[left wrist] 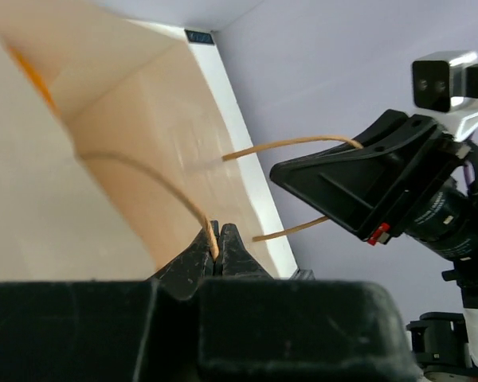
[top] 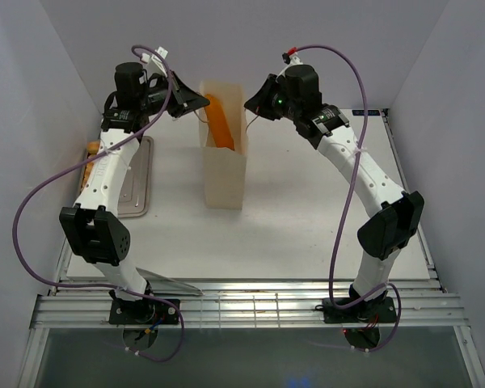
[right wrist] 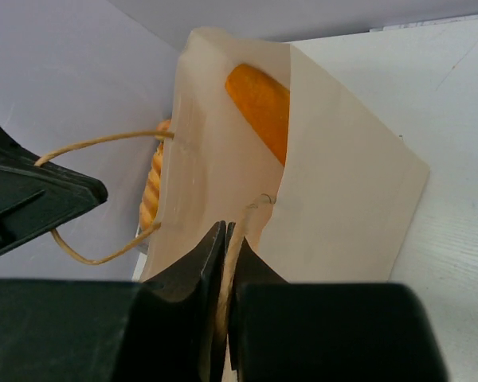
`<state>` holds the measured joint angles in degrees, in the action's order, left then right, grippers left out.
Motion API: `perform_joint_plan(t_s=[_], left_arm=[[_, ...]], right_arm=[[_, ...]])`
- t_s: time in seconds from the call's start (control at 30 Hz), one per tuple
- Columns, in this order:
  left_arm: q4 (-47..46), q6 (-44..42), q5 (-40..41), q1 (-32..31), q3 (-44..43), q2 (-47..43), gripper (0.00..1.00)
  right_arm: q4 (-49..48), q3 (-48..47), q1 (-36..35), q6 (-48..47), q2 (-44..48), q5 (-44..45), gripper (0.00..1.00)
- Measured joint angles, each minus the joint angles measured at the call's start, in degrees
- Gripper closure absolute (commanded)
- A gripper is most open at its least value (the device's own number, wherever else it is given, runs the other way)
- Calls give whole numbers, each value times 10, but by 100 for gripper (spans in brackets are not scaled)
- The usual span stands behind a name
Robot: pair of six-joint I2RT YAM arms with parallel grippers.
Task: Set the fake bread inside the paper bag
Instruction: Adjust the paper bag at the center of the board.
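Note:
The tan paper bag [top: 224, 166] stands upright at mid-table, its mouth open. A long orange loaf [top: 219, 121] leans inside it and also shows in the right wrist view [right wrist: 261, 103]. My left gripper [top: 196, 103] is at the bag's left rim, shut on a cord handle [left wrist: 175, 191]. My right gripper [top: 255, 101] is at the right rim, shut on the other cord handle [right wrist: 233, 255]. In the left wrist view the jaws [left wrist: 216, 239] pinch the cord beside the bag [left wrist: 143, 135]. A twisted loaf [right wrist: 153, 179] shows left of the bag [right wrist: 342, 207].
A flat silver tray [top: 137, 182] lies left of the bag, partly under the left arm. An orange piece [top: 90, 152] lies at the tray's far left edge. White walls close in at left, right and back.

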<state>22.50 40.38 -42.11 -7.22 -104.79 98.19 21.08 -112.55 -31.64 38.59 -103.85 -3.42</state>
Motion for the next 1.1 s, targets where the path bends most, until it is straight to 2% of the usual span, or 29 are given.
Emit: perform_joint_plan(t_s=[0.03, 0.1, 0.13, 0.17, 0.2, 0.23, 0.3, 0.33, 0.37, 0.47, 0.5, 0.6, 0.63, 0.83, 1.0, 1.07, 1.1], left_arm=[[0, 0, -1, 0, 14, 0, 96], [1, -4, -2, 0, 41, -1, 83], [4, -5, -2, 0, 53, -2, 78], [6, -7, -2, 0, 63, -2, 67], [8, -11, -2, 0, 71, -2, 61], [10, -14, -1, 0, 77, -4, 56], [15, -21, 4, 0, 86, -12, 44], [18, -25, 7, 0, 88, -18, 41], [19, -28, 10, 0, 88, -26, 38], [20, -37, 21, 0, 87, -61, 29], [20, -40, 25, 0, 85, -73, 17], [32, -50, 37, 0, 66, -100, 11], [37, -51, 43, 0, 58, -106, 2], [75, -66, 89, 0, 42, -129, 2], [141, -75, 163, 0, 43, -140, 2], [170, -76, 199, 0, 45, -154, 2], [187, -74, 224, 0, 47, -165, 2]], right_arm=[[-5, 8, 0, 0, 1, -3, 87], [-7, 19, 0, -1, 1, -9, 83], [-7, 23, 0, -3, 1, -13, 76], [-7, 24, 0, -5, 1, -16, 73], [-8, 24, 0, -10, 1, -20, 68], [-10, 24, 0, -13, 1, -26, 58], [-14, 24, 0, -22, 1, -35, 47], [-15, 24, 0, -28, 1, -40, 39], [-15, 24, 0, -32, 1, -45, 35], [-15, 24, 0, -47, 1, -59, 27], [-15, 24, 0, -52, 1, -62, 27], [-15, 24, 0, -64, 1, -71, 25], [-14, 24, 0, -67, 1, -73, 24], [-9, 24, 0, -92, 3, -81, 24], [-3, 24, 0, -112, 9, -87, 22], [1, 24, 0, -118, 13, -87, 7], [2, 24, 0, -122, 17, -86, 4]])
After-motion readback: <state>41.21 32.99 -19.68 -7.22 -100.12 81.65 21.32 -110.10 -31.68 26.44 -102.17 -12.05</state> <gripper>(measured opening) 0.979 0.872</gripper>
